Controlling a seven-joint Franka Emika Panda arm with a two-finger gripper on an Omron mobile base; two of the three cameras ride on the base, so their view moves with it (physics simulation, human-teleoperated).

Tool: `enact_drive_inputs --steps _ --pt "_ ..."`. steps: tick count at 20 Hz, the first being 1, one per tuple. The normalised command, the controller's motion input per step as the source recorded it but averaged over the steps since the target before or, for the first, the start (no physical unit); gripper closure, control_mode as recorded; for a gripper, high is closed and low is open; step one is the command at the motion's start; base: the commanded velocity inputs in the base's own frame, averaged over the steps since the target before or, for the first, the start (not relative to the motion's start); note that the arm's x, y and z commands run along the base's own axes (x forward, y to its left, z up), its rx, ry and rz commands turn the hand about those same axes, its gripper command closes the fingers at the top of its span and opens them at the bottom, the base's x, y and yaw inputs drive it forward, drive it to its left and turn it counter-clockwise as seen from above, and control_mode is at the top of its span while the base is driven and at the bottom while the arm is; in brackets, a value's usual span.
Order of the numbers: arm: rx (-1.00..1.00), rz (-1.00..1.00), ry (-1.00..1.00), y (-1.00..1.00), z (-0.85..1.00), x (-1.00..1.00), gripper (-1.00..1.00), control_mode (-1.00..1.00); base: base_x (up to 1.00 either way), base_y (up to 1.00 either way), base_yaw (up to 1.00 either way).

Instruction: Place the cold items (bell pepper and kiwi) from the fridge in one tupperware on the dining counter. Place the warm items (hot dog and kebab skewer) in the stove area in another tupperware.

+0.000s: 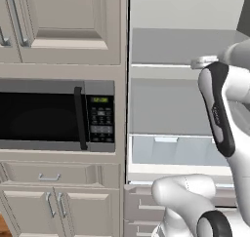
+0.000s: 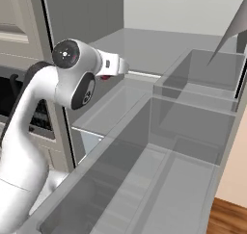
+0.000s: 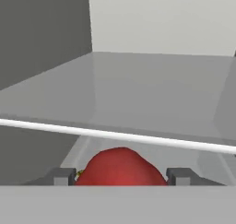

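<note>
No legible text; microwave (image 1: 56, 115) control panel (image 1: 101, 120) markings too blurred.

1. The white arm (image 2: 34, 132) is rising from the lower left and bending toward the open fridge (image 2: 144, 45).
2. The gripper (image 2: 116, 67) is sitting at a glass shelf's (image 2: 144, 50) front edge, with a red thing (image 2: 105, 76) showing just under it; its jaws are on either side of the red thing.
3. Clear door bins (image 2: 193, 122) are lining the foreground at right.
4. A microwave (image 2: 38, 117) is peeking out behind the arm.
</note>
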Motion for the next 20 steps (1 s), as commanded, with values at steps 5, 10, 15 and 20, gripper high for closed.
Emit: enact_drive_inputs --steps 5,10,15,20 --pt "-0.23 0.2 0.03 0.45 -0.35 -1.0 1.0 -1.0 0.0 0.0 0.0" --pt "-0.27 0.19 0.16 0.47 -0.59 -1.0 1.0 -1.0 0.0 0.0 0.0" --pt "-0.26 0.15 0.28 0.54 -0.64 -0.7 1.0 -1.0 0.0 0.0 0.0" --pt "-0.13 0.1 0.13 0.48 -0.56 -0.1 1.0 -1.0 0.0 0.0 0.0"
